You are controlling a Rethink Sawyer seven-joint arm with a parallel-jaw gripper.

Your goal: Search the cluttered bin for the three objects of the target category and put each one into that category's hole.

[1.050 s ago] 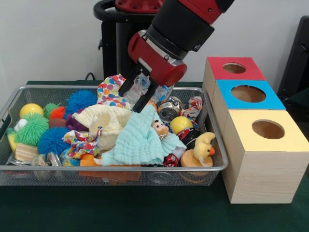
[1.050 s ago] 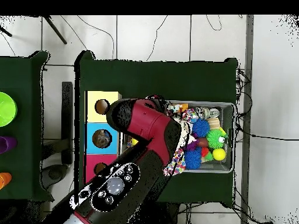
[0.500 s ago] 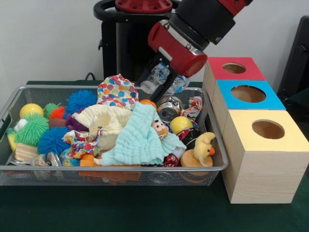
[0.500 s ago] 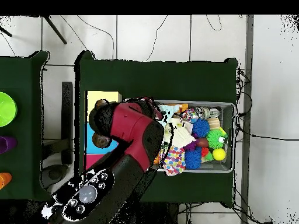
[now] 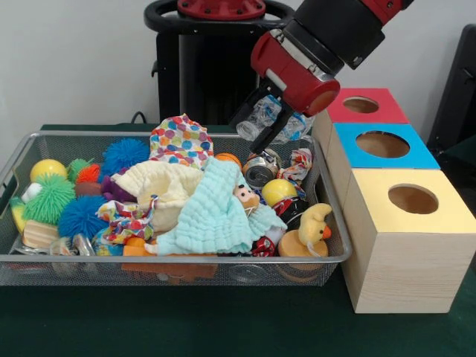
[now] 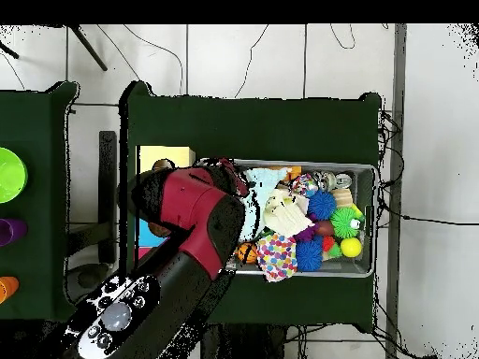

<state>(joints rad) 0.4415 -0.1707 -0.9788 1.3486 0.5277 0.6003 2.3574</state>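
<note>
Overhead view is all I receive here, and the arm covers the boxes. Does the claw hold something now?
Observer: Yes. In the front view the claw is shut on a crumpled clear plastic bottle.
Operator: Is it above the bin or above a box?
Observer: It hangs over the right end of the wire bin, just left of the red-topped box, not over any hole.
Operator: Which holes can you see?
Observer: Three, all uncovered in the front view: red-topped, blue-topped box and yellow-topped box.
</note>
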